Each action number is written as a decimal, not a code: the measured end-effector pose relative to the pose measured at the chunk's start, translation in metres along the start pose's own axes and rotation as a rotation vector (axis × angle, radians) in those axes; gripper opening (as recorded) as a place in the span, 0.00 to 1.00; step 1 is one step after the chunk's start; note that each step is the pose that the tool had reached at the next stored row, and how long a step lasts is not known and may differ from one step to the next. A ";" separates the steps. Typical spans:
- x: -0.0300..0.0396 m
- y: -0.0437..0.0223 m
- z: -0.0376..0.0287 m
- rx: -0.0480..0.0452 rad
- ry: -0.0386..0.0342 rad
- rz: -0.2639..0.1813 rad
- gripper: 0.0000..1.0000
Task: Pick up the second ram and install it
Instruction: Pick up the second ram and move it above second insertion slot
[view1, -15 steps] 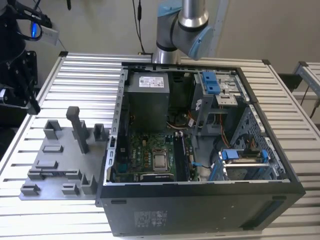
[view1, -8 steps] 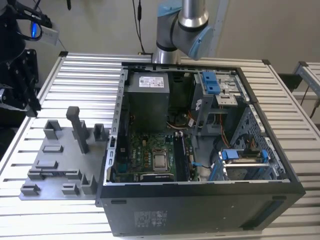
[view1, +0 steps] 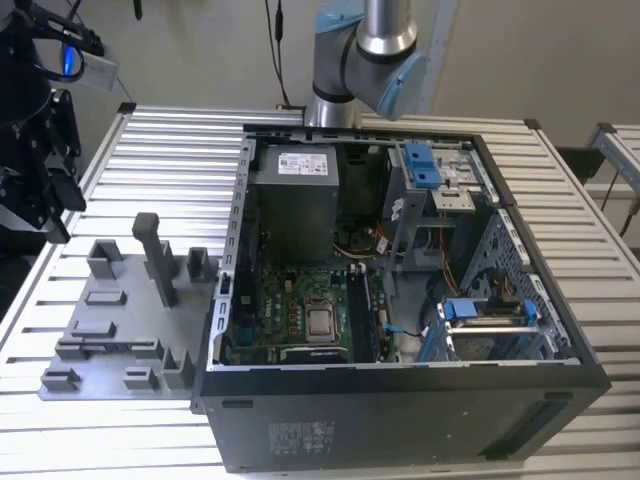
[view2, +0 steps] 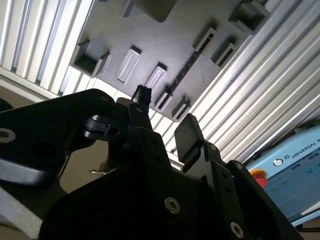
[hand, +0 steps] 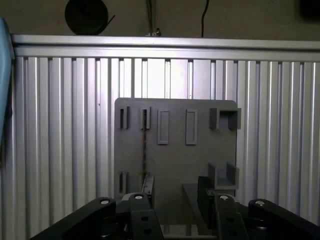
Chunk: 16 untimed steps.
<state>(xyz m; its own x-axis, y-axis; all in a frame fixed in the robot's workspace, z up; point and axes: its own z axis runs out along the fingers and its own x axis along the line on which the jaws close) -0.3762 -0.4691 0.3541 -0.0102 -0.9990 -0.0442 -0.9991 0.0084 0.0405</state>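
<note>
A: What is the claw (view2: 165, 115) doing?
B: Its two fingers (view2: 188, 136) are spread apart. Nothing is between them.
A: Where is the second ram (hand: 144, 145)?
B: Out past the claw's tips, apart from it. It is a thin dark stick, standing on its edge in slots of the grey holder plate (hand: 175, 160).
A: What is under the plate?
B: A table (view1: 150, 130) made of long shiny metal slats.
A: And farther from the claw?
B: On the plate's other side sits an open computer case (view1: 400, 420). Past the table's edge there is a blue box (view2: 295, 175) with a red button (view2: 257, 176). Behind the table is a plain pale wall (view1: 200, 50) with black cables (view1: 280, 22) hanging down.
</note>
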 end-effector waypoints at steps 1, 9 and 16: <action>0.0000 0.0000 0.0000 0.0000 0.0000 0.000 0.48; 0.0002 -0.0003 0.0061 0.0000 0.0018 0.000 0.48; 0.0003 -0.0007 0.0165 0.0000 0.0039 0.000 0.48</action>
<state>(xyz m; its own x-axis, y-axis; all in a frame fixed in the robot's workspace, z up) -0.3761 -0.4687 0.3376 -0.0102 -0.9991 -0.0403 -0.9991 0.0085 0.0405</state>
